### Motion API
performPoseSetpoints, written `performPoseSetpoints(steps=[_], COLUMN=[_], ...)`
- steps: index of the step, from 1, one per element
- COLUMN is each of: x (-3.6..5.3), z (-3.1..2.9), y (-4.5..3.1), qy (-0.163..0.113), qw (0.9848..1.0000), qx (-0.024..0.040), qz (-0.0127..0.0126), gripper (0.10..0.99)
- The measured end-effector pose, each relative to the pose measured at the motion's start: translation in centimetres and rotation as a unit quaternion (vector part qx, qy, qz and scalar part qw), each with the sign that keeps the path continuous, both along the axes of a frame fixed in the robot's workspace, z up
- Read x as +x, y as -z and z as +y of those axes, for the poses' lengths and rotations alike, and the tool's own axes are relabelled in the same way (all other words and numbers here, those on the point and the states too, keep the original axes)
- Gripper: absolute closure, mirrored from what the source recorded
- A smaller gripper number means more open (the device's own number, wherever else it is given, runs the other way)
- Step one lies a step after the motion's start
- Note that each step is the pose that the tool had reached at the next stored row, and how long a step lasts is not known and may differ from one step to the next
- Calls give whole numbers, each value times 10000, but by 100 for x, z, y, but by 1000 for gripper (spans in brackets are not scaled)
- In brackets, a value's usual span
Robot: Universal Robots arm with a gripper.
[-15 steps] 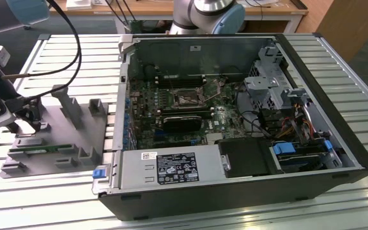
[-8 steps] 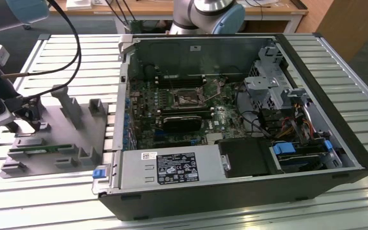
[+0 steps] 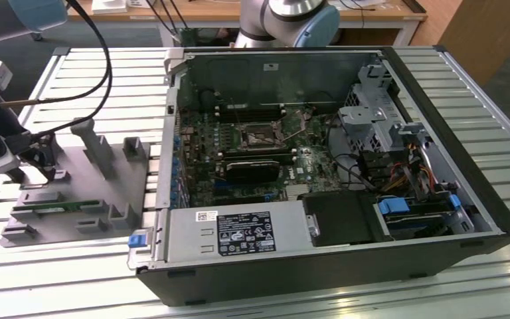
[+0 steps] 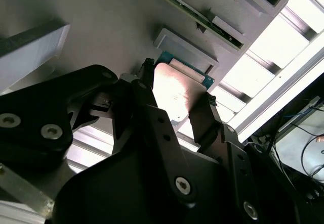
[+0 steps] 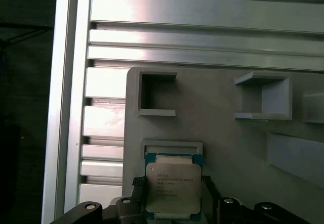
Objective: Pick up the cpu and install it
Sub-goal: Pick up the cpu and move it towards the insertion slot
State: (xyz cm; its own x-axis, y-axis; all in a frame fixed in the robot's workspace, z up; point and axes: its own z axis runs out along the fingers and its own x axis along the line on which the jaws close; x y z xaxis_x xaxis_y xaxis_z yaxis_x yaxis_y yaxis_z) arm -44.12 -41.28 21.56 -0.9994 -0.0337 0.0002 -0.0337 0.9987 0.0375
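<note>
While cpu [image 5: 172, 189] sits in holder [image 5: 217, 128], end effector [image 4: 177, 85] near

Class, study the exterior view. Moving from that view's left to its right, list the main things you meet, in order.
grey parts tray → processor socket on the motherboard → metal drive cage → black side wall of the computer case
</note>
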Motion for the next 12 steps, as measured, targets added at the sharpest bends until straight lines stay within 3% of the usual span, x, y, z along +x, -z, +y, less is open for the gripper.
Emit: performPoseSetpoints(steps=[12], x=[0], z=[0], y=[-66], qy=[0], qw=[10000], qx=[0], qz=[-1], gripper=[557])
